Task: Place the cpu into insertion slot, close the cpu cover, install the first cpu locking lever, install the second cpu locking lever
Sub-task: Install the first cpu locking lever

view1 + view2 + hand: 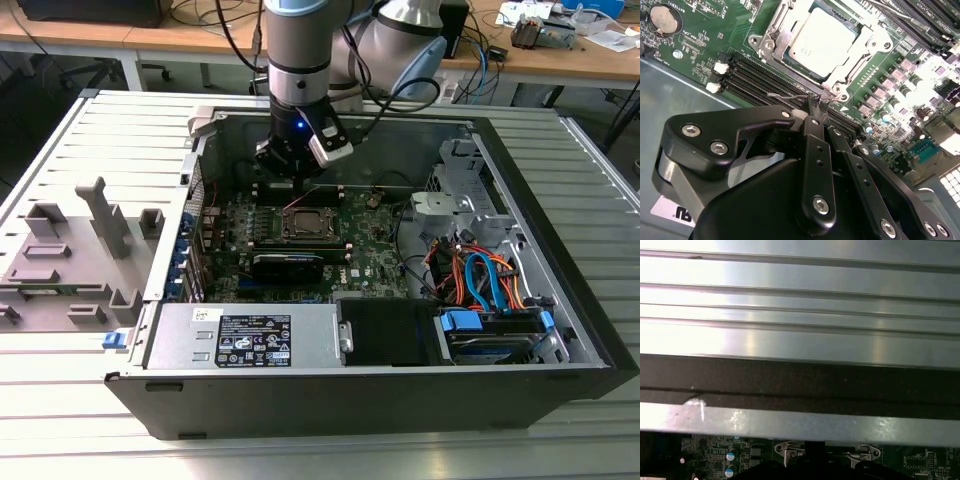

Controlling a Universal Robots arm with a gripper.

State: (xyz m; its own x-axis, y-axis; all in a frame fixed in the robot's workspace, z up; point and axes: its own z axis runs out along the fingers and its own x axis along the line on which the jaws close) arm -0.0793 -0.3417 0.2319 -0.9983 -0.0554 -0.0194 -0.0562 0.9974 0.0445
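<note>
Exterior view: the arm reaches down into an open computer case [560, 330] lying on a ribbed metal counter [120, 130]. The pincer [287, 172] hangs over the far part of the motherboard [370, 250], just beyond the socket, where the cpu [304, 224] lies near the board's middle. A power supply [250, 338] with a white label sits at the near edge; its print is too small to read. Grey plastic fixtures [70, 250] stand on the counter at the exterior view's left.

Second wrist view: the pincer [816, 102] is drawn narrow, its black fingertips [812, 107] shut beside a thin wire locking lever [785, 96] at the socket's corner. The cpu [822, 42] sits in the socket with the cpu cover [775, 37] lying down around it, its pale metal top showing through the window. Memory slots [765, 75] run beside the socket; a coin cell [662, 17] lies well apart.

First wrist view: the case wall [800, 385] and the ribbed counter [800, 300] lie beyond it, with a strip of board and the socket's metal hinge tabs [785, 450] near the pincer.

Judgement: the lever step is not yet under way. It goes well if the wire is gripped near its free end, swings along its own arc and tucks under its retaining hook, without dragging sideways across the memory slots.
</note>
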